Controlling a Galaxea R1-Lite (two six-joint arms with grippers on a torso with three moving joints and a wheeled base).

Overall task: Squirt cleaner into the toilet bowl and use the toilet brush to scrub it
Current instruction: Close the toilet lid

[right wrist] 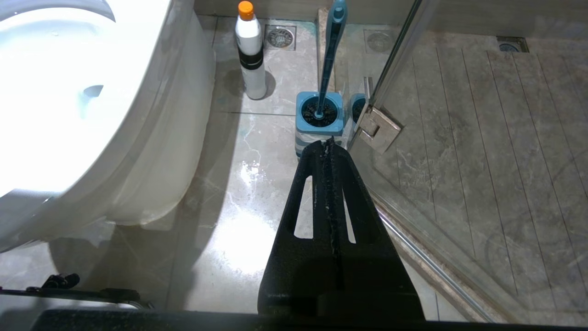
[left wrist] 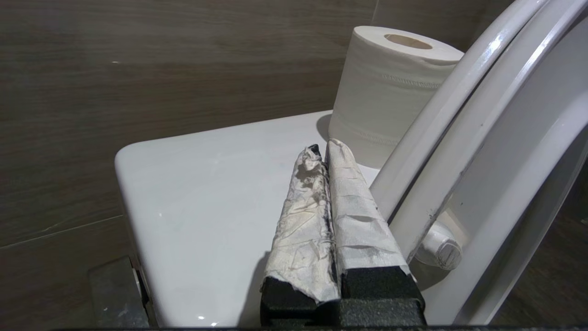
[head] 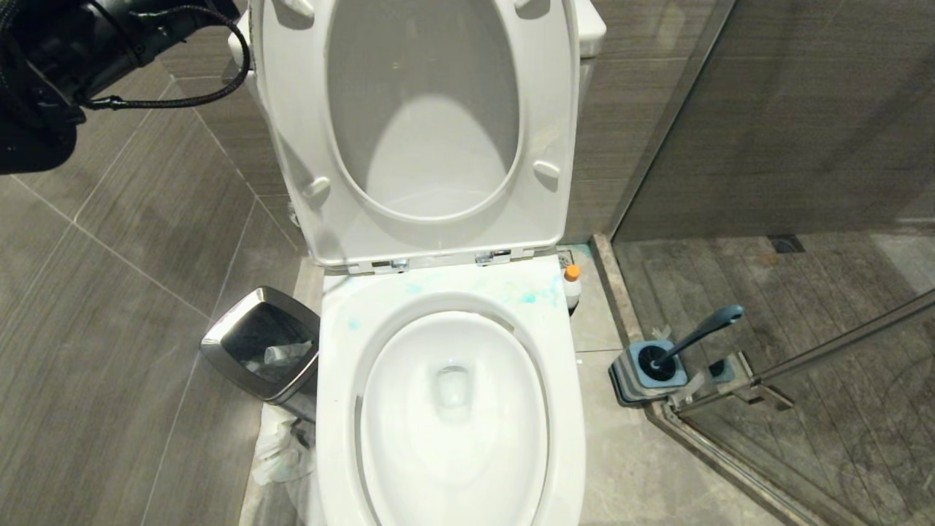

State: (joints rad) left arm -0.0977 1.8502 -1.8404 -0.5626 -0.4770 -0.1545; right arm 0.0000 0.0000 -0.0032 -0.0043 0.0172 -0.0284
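White ceramic toilet bowl (head: 453,409) is sitting before you, seat raised | your left gripper (left wrist: 327,151) is hovering clenched, empty, over the cistern lid (left wrist: 206,197) | right gripper (right wrist: 328,146) is hanging clenched, empty | cleaner (right wrist: 251,50) is standing near the toilet brush (right wrist: 331,50), which is resting in its holder (right wrist: 319,120).

Head camera looks steeply down on the toilet bowl (head: 453,409); right wrist camera shares it, low, beside the toilet brush (right wrist: 328,55).
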